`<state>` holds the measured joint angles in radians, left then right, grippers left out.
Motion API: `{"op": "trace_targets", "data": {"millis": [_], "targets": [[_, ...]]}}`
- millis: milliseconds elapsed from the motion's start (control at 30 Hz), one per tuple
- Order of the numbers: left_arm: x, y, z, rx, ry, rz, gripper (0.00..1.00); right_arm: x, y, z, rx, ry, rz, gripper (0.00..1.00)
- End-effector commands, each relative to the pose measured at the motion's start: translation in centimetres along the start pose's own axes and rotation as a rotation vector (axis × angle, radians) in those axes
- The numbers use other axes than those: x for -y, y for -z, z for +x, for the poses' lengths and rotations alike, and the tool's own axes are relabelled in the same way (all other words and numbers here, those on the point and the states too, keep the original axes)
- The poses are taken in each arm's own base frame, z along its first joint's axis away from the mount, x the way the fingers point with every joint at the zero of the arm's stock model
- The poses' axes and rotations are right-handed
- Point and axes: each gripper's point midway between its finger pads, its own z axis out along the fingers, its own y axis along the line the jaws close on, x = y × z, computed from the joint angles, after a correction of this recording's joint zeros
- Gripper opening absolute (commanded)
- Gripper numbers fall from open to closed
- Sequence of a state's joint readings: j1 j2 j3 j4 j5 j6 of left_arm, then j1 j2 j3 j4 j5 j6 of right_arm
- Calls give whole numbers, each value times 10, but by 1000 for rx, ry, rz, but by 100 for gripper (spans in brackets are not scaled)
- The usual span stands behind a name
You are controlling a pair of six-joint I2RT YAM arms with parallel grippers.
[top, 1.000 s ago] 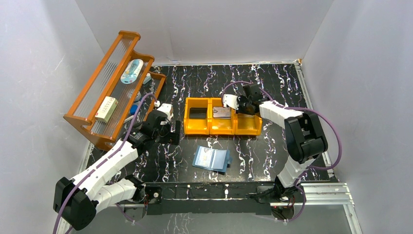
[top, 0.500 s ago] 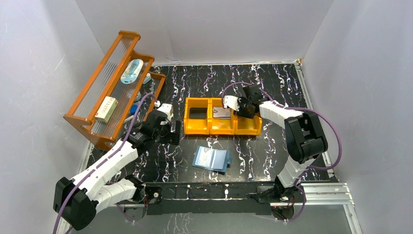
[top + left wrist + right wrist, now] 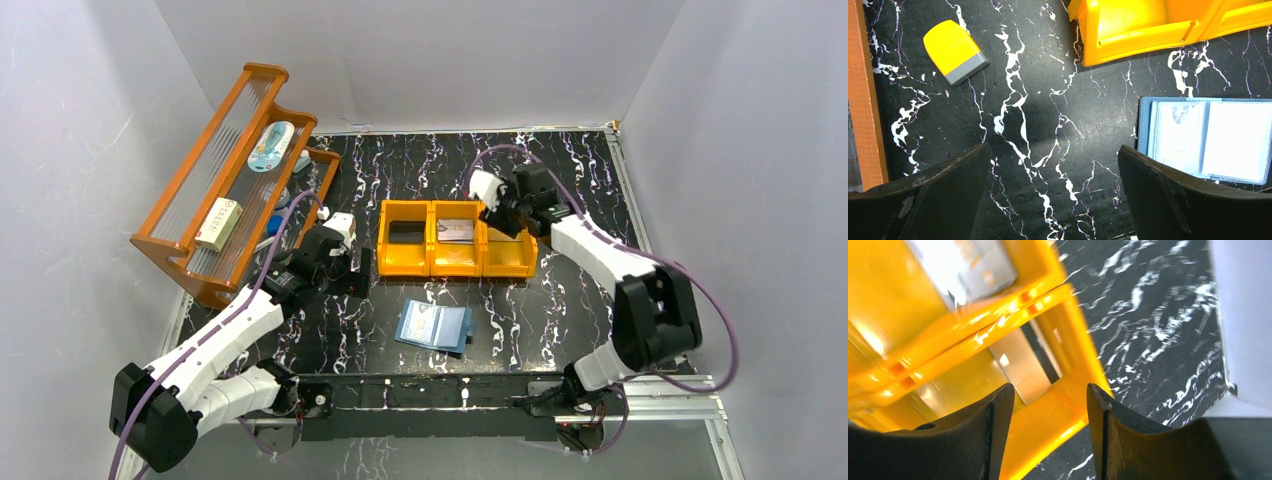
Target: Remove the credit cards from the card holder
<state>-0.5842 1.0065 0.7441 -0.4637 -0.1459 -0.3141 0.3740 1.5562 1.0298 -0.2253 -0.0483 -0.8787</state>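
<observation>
The card holder (image 3: 435, 326) lies open on the black marbled table, pale blue inside, and it also shows in the left wrist view (image 3: 1205, 137). One credit card (image 3: 456, 230) lies in the middle compartment of the orange bin (image 3: 408, 262). The right wrist view shows that printed credit card (image 3: 960, 265) and a plain tan credit card (image 3: 1020, 365) in the neighbouring compartment. My right gripper (image 3: 503, 222) hovers over the bin's right end, open (image 3: 1048, 390), with nothing between its fingers. My left gripper (image 3: 355, 272) stands wide open (image 3: 1053, 150) above bare table, left of the holder.
A small yellow-and-grey block (image 3: 955, 50) lies left of the bin (image 3: 1148, 25). An orange wooden rack (image 3: 230, 180) with several small items stands at the far left, its edge close to my left gripper (image 3: 863, 90). White walls enclose the table.
My right gripper has opened and drawn up and back from the bin's right compartment, leaving the tan card inside. The left arm and the card holder have not moved.
</observation>
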Motion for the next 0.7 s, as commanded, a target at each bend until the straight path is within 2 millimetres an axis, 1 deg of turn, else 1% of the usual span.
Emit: {"op": "trace_targets", "data": {"millis": [0,33,67,100,133,200,267,333,367,433,467,533,600,667], "targets": [[-2,2,-2,10,-5,-3,99,45,66,-77,328,-348,186,66],[-2,2,-3,15,-5,-4,98,46,84,-89,391,-483,193,73],[-3,3,-3,17,-5,-7,98,45,95,-96,440,-569,187,79],[-3,3,-3,21,-5,-10,98,40,105,-104,491,-661,163,90],[-4,3,-4,25,-4,-11,98,35,115,-111,534,-734,134,97],[-4,4,-4,27,-2,-11,98,27,134,-118,590,-925,98,98],[-4,4,-4,29,-1,-15,98,21,145,-109,583,-1129,107,98],[-4,4,-4,26,-2,-16,98,12,155,-98,572,-1293,118,98],[-5,3,-4,24,-1,-17,98,8,157,-94,582,-1351,121,98],[-5,4,-4,25,0,-19,98,-2,167,-98,634,-1380,73,98],[-5,4,-4,26,0,-19,98,-8,169,-98,643,-1419,45,98],[-5,4,-4,27,1,-19,98,-23,166,-98,630,-1507,-30,98],[-6,3,-4,25,0,-23,98,-46,156,-99,568,-1571,-149,98],[-6,3,-4,24,0,-24,98,-74,141,-96,473,-1629,-256,98]]}}
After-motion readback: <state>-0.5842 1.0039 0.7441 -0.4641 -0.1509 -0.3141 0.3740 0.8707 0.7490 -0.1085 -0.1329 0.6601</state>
